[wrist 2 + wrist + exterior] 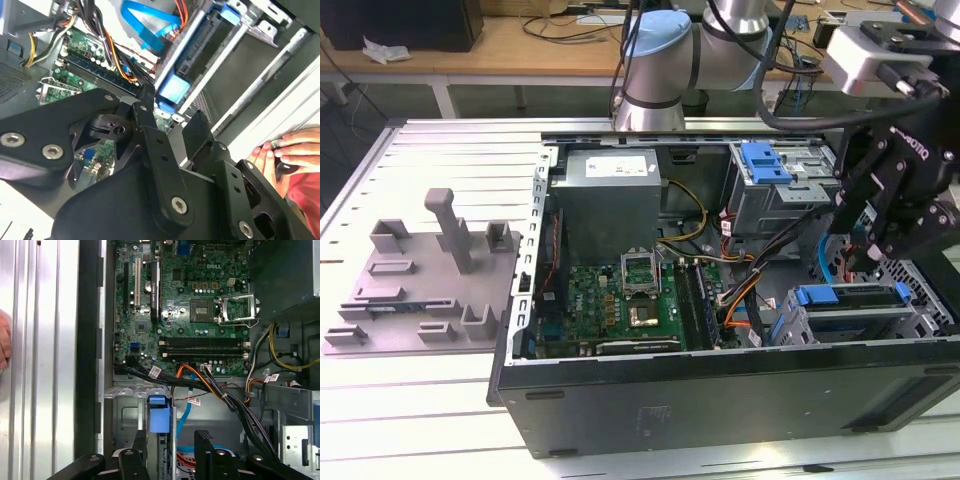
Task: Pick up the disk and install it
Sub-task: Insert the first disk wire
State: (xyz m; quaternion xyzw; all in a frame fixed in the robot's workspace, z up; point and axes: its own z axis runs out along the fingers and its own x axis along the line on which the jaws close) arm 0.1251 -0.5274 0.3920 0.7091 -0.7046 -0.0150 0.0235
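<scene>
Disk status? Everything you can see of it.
The disk stands on edge in the drive cage at the exterior view's right end of the open computer case. Showing: its top blue plastic rail, ending in a blue tab. The cage hides most of the silver body, and the label is out of sight. The gripper hangs above, fingers open to either side of the tab in the first wrist view, apparently clear of it.

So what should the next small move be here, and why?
Probably a straight lowering onto the disk's blue tab, to grip it. The disk looks seated in its drive cage, the gripper hangs over it with fingers apart, holding nothing, and cables run close by, so sideways travel seems risky.
</scene>
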